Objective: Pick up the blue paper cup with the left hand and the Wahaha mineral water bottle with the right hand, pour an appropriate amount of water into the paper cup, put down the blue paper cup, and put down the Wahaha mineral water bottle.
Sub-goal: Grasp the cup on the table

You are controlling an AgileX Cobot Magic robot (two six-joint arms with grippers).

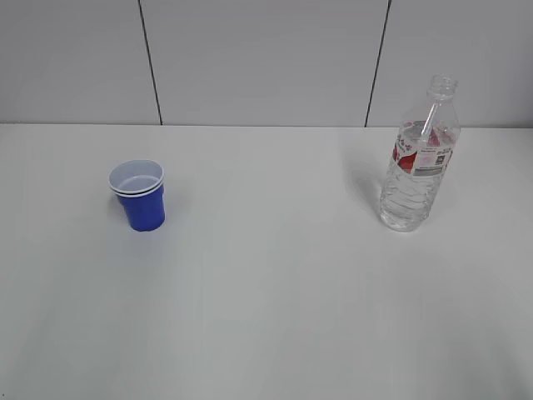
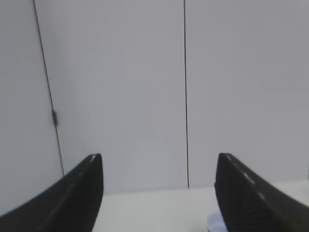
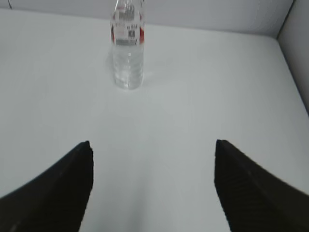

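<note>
While both grippers hang with jaws spread wide and empty, the left hand (image 2: 158, 193) faces a panelled wall (image 2: 120, 87) and the right hand (image 3: 152, 186) looks across the white table (image 1: 266, 317). Farther off, the blue paper cup (image 1: 141, 198) stands upright at left; well apart at right stands the uncapped Wahaha mineral water bottle (image 1: 419, 158).

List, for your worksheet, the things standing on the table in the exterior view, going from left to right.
blue paper cup → Wahaha mineral water bottle
</note>
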